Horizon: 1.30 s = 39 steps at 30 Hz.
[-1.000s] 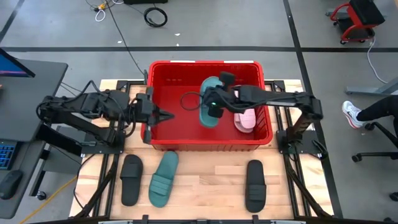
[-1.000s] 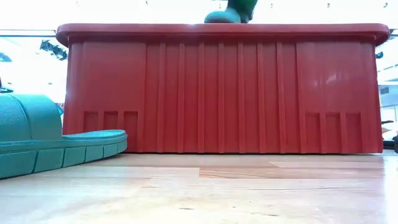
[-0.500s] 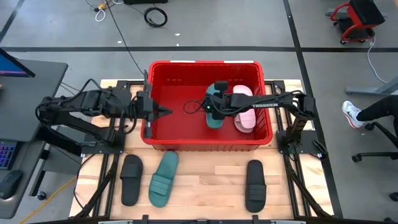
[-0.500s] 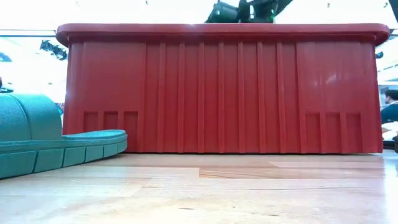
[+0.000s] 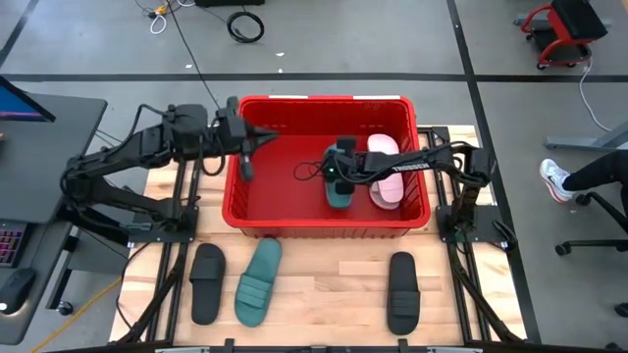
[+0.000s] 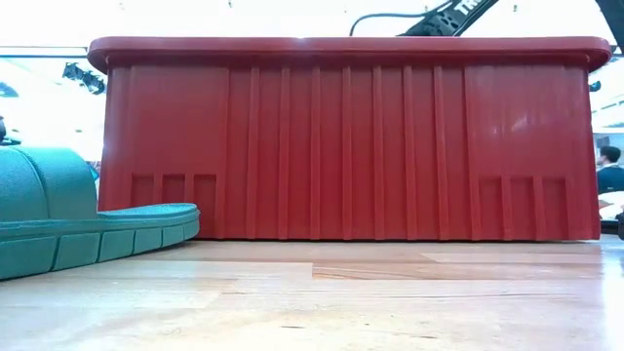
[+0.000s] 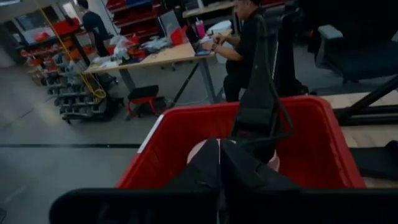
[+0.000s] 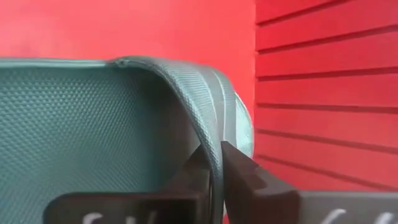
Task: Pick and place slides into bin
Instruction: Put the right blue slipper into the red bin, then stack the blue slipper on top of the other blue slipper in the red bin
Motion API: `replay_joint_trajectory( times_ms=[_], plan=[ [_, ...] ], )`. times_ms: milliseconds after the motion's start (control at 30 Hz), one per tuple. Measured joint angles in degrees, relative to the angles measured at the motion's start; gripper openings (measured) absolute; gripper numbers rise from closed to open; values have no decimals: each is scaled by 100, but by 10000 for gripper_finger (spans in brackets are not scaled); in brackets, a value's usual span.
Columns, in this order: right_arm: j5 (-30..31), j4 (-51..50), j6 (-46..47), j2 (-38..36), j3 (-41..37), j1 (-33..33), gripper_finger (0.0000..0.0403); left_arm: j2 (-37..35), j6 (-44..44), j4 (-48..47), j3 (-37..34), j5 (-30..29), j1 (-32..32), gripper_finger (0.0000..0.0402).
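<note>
Currently, the left arm is reaching from the table's left side, and the left gripper point(image 5: 247, 157) is hanging over the left rim of the bin point(image 5: 232, 186), its fingers point(image 7: 208, 163) pressed together on nothing. The left half of the bin floor is lying bare, giving open room between that rim and the right gripper. At the front of the table, outside the bin, a black slide point(image 5: 207, 282) and a teal slide point(image 5: 258, 280) are lying side by side at the left, and a second black slide point(image 5: 402, 292) is lying well apart at the right, with bare wood between them.

Inside the bin, right of centre, the right gripper point(image 5: 340, 175) is clamping the edge of the second teal slide point(image 5: 340, 192), the fingers closed on its strap rim in the right wrist view. A pink slide point(image 5: 387, 182) is lying just beside it, near the right wall, partly covered by the right arm.

In the low view the bin wall is hiding all contents; only the right arm is showing above the rim. The right arm is stretching horizontally across the right rim.
</note>
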Motion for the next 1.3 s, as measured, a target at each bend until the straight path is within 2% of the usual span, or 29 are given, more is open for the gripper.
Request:
replay_joint_trajectory(
  times_ms=[333,433,700,833,967,1167,1300],
  plan=[
    [-552,122,0,94,2,-165,52,-5,-324,-45,-1,208,77,43],
    [-590,114,21,94,2,-162,82,-5,-458,-74,-1,344,52,40],
    [-517,-3,528,-38,87,-97,193,-36,-799,-188,-1,544,-92,40],
    [-514,-311,638,-258,468,64,233,-85,-932,-468,-1,542,-226,43],
    [-515,-805,669,-453,1012,268,256,-100,-1066,-682,-1,543,-430,39],
    [-521,-1476,1508,-722,2014,628,263,-259,-1224,-834,-3,540,-893,26],
    [-624,-1516,1967,-928,2432,1003,260,-469,-1369,-1114,-3,542,-1331,20]
  ],
)
